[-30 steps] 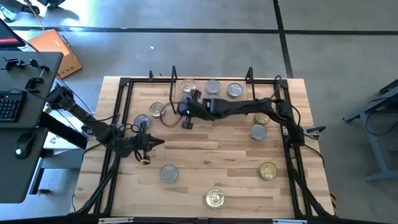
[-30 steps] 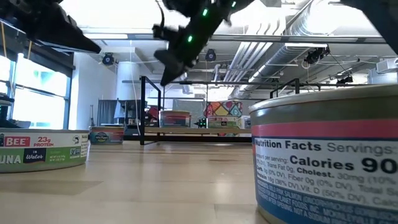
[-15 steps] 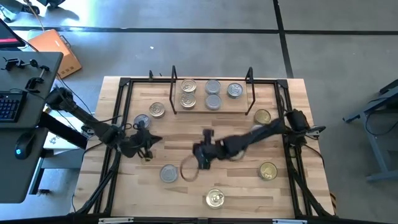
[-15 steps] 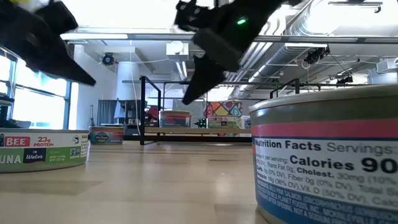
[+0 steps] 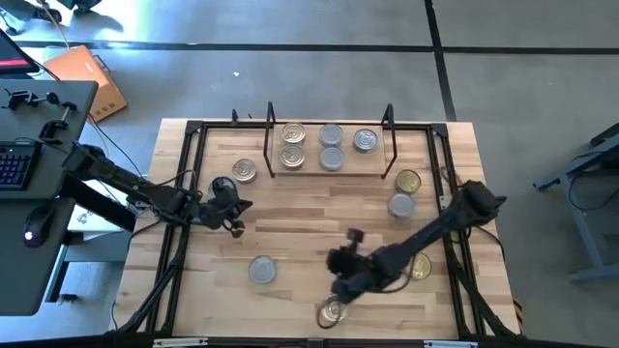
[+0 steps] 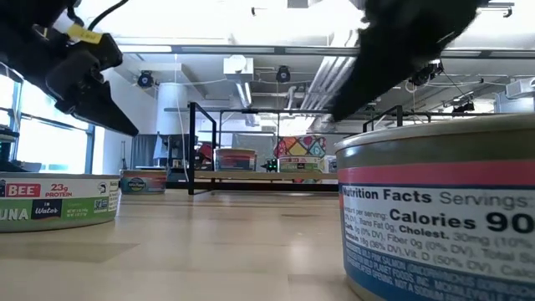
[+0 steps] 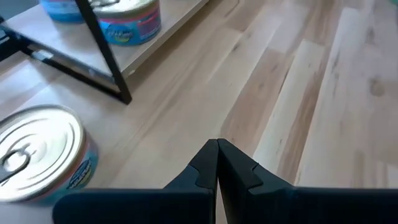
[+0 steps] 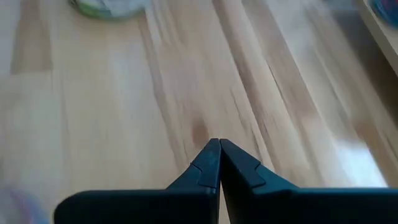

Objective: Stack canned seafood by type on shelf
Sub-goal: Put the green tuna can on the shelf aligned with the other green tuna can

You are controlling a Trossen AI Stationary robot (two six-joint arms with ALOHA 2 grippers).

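Observation:
The shelf (image 5: 329, 166) stands by the table's far edge with several tins (image 5: 331, 135) on it; it also shows far off in the low view (image 6: 251, 173). Loose tins lie around: gold lids (image 5: 244, 171), (image 5: 407, 182), (image 5: 418, 266), (image 5: 334, 310), silver lids (image 5: 401, 205), (image 5: 261, 270). My right gripper (image 5: 340, 286) (image 8: 219, 143) is shut and hangs in the air just beyond the near gold-lidded tin, which looms large in the low view (image 6: 443, 209). My left gripper (image 5: 244, 205) (image 7: 217, 144) is shut, raised over the table's left part, near a pull-tab tin (image 7: 37, 155).
A black frame (image 5: 193, 130) runs around the table top, and black wire uprights (image 7: 102, 50) stand at the shelf's ends. Bare wood (image 5: 309, 208) lies in the middle of the table between shelf and near tins. A desk with a keyboard (image 5: 14, 164) stands off the table's left.
My right arm has swept fast from the shelf's left end across the middle of the table toward the near edge, ending over the near gold-lidded tin. My left gripper has shifted a little toward the far edge. No tin has moved.

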